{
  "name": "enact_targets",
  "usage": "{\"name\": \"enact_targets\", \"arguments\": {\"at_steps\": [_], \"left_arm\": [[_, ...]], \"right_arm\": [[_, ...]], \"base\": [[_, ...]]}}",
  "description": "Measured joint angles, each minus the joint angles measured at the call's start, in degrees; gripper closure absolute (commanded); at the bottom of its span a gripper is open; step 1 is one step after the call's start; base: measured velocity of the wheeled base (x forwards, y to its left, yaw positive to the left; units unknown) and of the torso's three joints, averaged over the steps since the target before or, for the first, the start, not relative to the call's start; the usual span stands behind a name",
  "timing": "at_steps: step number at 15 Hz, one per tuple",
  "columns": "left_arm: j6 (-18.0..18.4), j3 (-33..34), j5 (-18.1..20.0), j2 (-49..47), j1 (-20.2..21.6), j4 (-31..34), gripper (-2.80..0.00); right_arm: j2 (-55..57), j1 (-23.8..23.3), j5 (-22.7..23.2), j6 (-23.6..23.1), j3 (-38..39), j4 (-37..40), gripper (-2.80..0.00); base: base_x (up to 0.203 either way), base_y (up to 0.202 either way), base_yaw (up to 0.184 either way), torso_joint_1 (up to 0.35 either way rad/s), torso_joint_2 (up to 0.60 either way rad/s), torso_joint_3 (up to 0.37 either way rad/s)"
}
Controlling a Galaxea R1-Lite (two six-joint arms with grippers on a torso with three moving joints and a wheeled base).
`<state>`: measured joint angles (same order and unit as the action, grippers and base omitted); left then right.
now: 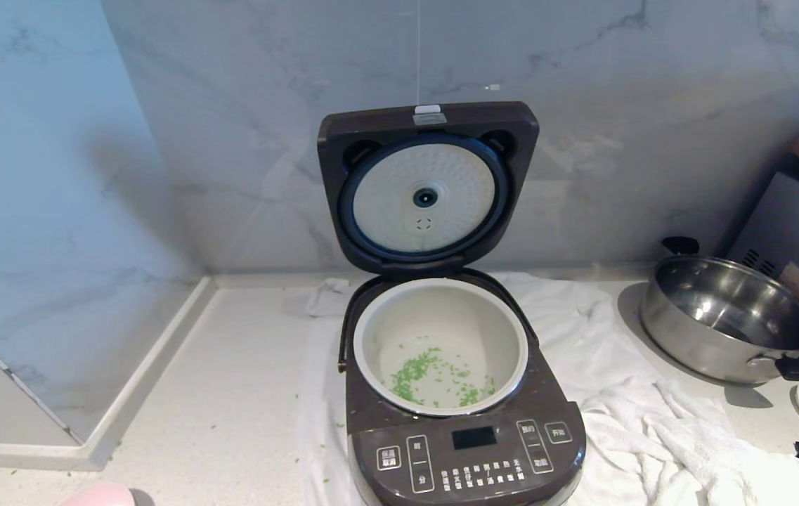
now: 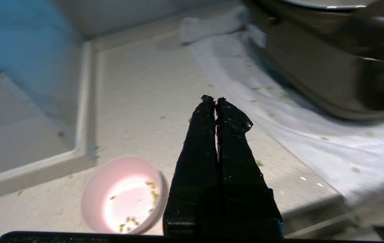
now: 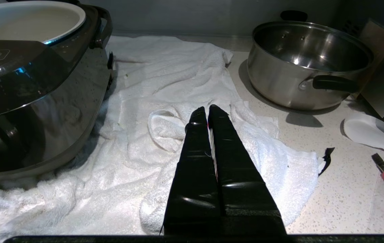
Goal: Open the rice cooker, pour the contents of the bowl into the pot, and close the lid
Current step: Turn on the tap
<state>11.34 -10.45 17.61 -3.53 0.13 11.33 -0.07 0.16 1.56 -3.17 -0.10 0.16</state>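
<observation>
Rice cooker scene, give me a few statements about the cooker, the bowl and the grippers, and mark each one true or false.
1. The lid of the rice cooker stands open. True.
2. The green contents lie in the pot. True.
3. The bowl is full to the brim. False: only a few green bits remain in it.
4. The left gripper holds the bowl. False: it is shut on nothing, and the bowl sits on the counter.
5. The right gripper is shut, above a white towel. True.
</observation>
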Motion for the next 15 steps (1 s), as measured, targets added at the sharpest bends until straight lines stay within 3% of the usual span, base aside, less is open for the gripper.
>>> {"name": "enact_targets", "arguments": {"at_steps": [3, 5, 6, 9, 15], "left_arm": [[-2.03, 5.99, -8.68, 2.59, -0.04, -8.26, 0.0], [0.29, 8.75, -14.43, 3.18, -0.11, -9.06, 0.0], [-1.01, 9.28, -15.82, 3.31, -0.11, -9.3, 0.0], [-4.56, 9.76, -16.17, 3.55, -0.13, -9.76, 0.0], [-4.36, 9.96, -15.42, 3.58, -0.13, -9.66, 0.0]], "right_arm": [[0.0, 0.02, -0.02, -0.02, 0.0, 0.02, 0.0], [0.0, 0.0, -0.01, -0.12, 0.02, 0.0, 0.0], [0.0, 0.0, -0.07, -0.02, 0.1, -0.02, 0.0], [0.0, 0.05, -0.18, 0.0, 0.1, 0.0, 0.0], [0.0, 0.0, -1.1, 0.85, 0.1, 0.02, 0.0]], "base": [[0.0, 0.0, 0.0, 0.0, 0.0, 0.0], [0.0, 0.0, 0.0, 0.0, 0.0, 0.0], [0.0, 0.0, 0.0, 0.0, 0.0, 0.0], [0.0, 0.0, 0.0, 0.0, 0.0, 0.0], [-0.032, 0.0, 0.001, 0.004, 0.0, 0.0]]}}
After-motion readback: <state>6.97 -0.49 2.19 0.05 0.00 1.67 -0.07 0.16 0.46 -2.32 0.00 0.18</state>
